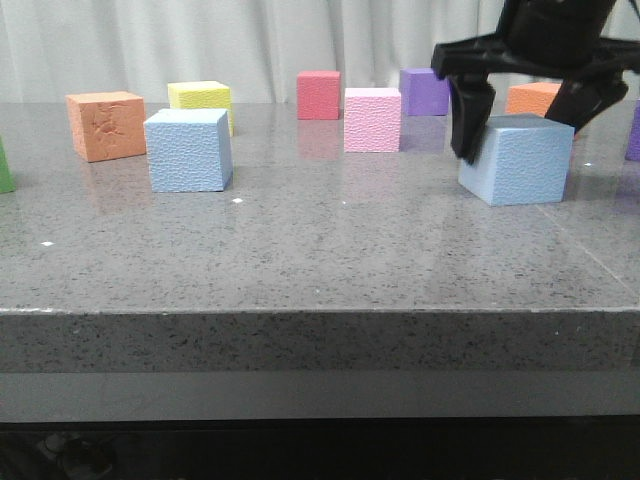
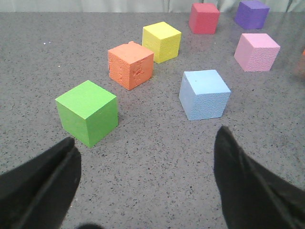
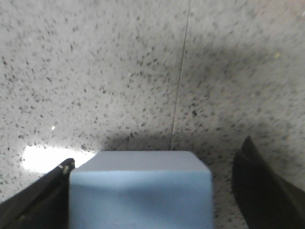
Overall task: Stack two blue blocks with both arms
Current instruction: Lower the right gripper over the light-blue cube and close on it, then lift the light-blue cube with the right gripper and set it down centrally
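The grey speckled surface (image 1: pixel 300 260) has a wide bare stretch between its front edge and the row of cubes, and a clear lane lies between the two blue blocks. In the front view the left blue block (image 1: pixel 188 150) sits at about 10 o'clock from the middle of the surface, with an orange cube (image 1: pixel 105 125) and a yellow cube (image 1: pixel 200 97) close behind it. The right blue block (image 1: pixel 518 158) rests on the surface at about 2 o'clock, a pink cube (image 1: pixel 372 119) well apart at its 10 o'clock, red (image 1: pixel 318 95) and purple (image 1: pixel 424 91) cubes farther back. The right tool (image 1: pixel 520 125) hangs over this block, its fingers spread to either side; the left finger looks close against the block's side, the right one stands off behind it. The right wrist view shows what the front view hides: the block (image 3: pixel 139 188) lies between the fingers, with a clear gap on one side, so the tool is open and grips nothing. Only the left wrist view shows the left tool (image 2: pixel 145 186), spread wide and empty above bare surface, the left blue block (image 2: pixel 205 94) ahead of it and a green cube (image 2: pixel 87 112) near one finger.
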Tool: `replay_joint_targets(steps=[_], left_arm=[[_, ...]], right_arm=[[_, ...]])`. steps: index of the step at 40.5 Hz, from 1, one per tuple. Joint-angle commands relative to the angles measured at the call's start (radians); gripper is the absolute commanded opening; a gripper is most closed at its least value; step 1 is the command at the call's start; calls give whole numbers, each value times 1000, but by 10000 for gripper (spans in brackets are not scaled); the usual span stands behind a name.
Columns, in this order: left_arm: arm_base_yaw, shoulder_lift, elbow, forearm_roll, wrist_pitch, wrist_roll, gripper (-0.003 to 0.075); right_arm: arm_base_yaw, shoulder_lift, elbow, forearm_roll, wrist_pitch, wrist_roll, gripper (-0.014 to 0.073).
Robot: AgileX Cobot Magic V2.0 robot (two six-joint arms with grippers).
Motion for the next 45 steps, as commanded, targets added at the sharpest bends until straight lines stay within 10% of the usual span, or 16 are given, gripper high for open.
replay_joint_targets(steps=[1,21,45], left_arm=[[-8,10,-34,-2,-75,-9,545],[-8,10,-34,-2,-78,-9,545],[-8,10,-34,-2,-93,-9,545]], right_arm=[[0,-37,-34,17,-11,1,633],[15,-43,-100,17,141,-76,371],[170,157,-481,300,393,-1060,371]])
